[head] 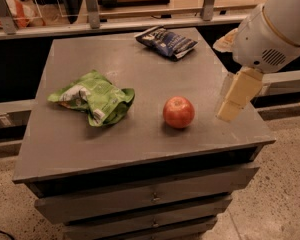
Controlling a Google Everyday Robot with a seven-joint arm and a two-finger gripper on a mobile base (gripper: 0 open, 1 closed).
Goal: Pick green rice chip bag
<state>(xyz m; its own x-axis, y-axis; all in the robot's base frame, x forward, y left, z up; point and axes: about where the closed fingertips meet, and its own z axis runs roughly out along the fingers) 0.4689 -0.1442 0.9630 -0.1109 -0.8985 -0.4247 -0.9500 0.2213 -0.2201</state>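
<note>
Green rice chip bag (92,98), blue bag (166,41), apple (178,112): one each; end effector (237,96) right.

Hand (229,113) blurred above right edge of table (140,151), arm (277,29) cut off top right

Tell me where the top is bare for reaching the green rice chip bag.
Bare: the front strip of the drawer cabinet top, below the green rice chip bag and apple; the middle band between them and the dark blue snack bag. Tighter: the bag-to-apple gap. The gripper hangs at the right edge, beside the apple.
</note>
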